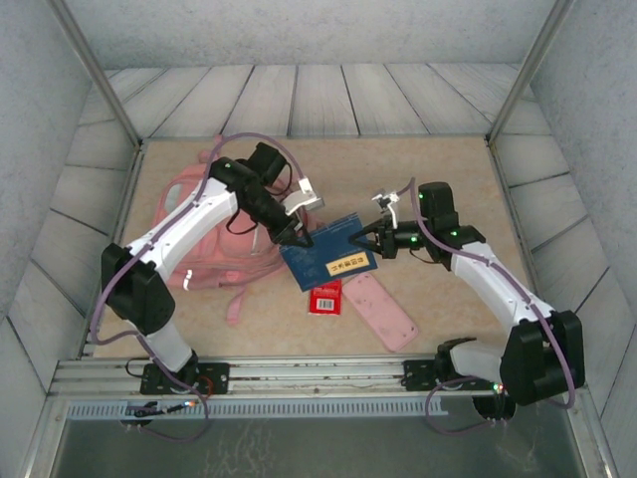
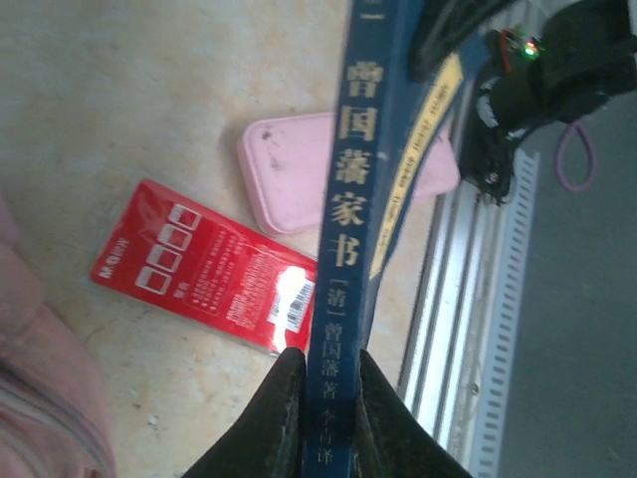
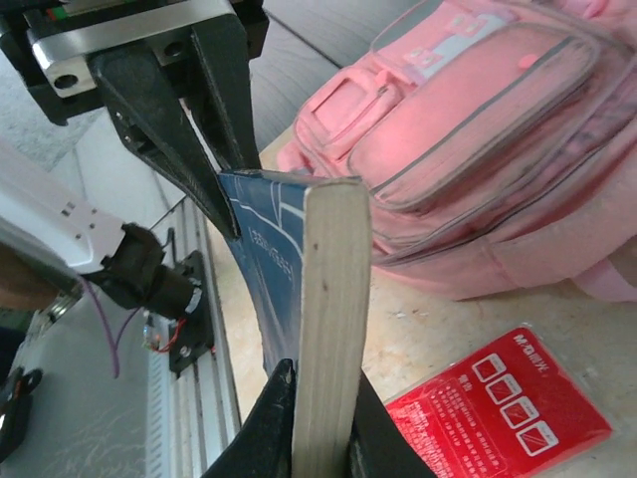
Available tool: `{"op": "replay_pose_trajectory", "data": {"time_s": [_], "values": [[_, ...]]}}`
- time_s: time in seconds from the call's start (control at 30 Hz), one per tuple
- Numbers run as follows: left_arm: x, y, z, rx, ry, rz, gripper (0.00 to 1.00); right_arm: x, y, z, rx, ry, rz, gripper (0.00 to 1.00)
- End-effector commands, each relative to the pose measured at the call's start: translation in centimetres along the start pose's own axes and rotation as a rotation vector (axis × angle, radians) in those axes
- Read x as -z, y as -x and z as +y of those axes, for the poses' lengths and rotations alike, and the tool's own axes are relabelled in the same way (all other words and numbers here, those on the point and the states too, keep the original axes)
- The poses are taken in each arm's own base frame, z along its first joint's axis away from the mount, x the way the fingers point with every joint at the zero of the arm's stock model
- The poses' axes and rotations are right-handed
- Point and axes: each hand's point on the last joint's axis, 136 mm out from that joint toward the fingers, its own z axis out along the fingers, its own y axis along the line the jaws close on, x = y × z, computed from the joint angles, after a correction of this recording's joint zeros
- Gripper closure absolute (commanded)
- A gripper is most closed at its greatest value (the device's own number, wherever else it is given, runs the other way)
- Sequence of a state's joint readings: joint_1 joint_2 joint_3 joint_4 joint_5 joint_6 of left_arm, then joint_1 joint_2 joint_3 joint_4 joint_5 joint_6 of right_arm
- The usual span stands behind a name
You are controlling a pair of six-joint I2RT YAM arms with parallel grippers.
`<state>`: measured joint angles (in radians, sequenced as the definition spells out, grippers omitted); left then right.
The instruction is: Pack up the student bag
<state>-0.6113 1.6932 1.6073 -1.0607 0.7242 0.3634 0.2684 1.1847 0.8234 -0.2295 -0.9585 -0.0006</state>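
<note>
The pink student bag [image 1: 199,194] lies at the left of the mat, its zip pockets facing the right wrist camera [image 3: 478,149]. A thick blue book [image 1: 330,259] with gold lettering is held off the mat between both arms. My left gripper [image 1: 297,237] is shut on its spine end [image 2: 328,388], where the lettered blue spine [image 2: 350,199] runs straight out from the jaws. My right gripper [image 1: 370,239] is shut on the opposite side, clamping the cream page edge [image 3: 333,299] between its black fingers [image 3: 318,383]. The left gripper [image 3: 231,194] pinches the book's far corner.
A red card packet [image 1: 326,297] lies flat on the mat under the book [image 2: 199,264] [image 3: 498,408]. A flat pink pencil case [image 1: 383,311] lies beside it toward the near rail [image 2: 289,169]. The aluminium rail [image 1: 299,376] runs along the front edge.
</note>
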Motion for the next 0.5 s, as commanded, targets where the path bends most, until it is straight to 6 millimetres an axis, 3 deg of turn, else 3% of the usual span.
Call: {"op": "replay_pose_trajectory", "data": {"time_s": [0.0,0.13,0.2,0.47], "values": [[2.0,3.2,4.8,0.073,0.263,-0.146,0.74,1.1,1.5,-0.6,0.011,-0.138,-0.047,1.0],[2.8,3.3,8.0,0.159,0.435,-0.216,0.61,4.0,2.4,-5.3,-0.07,-0.504,-0.062,1.0],[2.5,2.6,9.6,0.215,0.5,-0.222,0.59,5.7,2.7,-6.5,-0.098,-0.635,-0.061,1.0],[-1.1,-0.6,13.9,0.401,0.568,-0.146,0.58,8.9,3.8,-6.8,-0.121,-0.794,-0.111,1.0]]}}
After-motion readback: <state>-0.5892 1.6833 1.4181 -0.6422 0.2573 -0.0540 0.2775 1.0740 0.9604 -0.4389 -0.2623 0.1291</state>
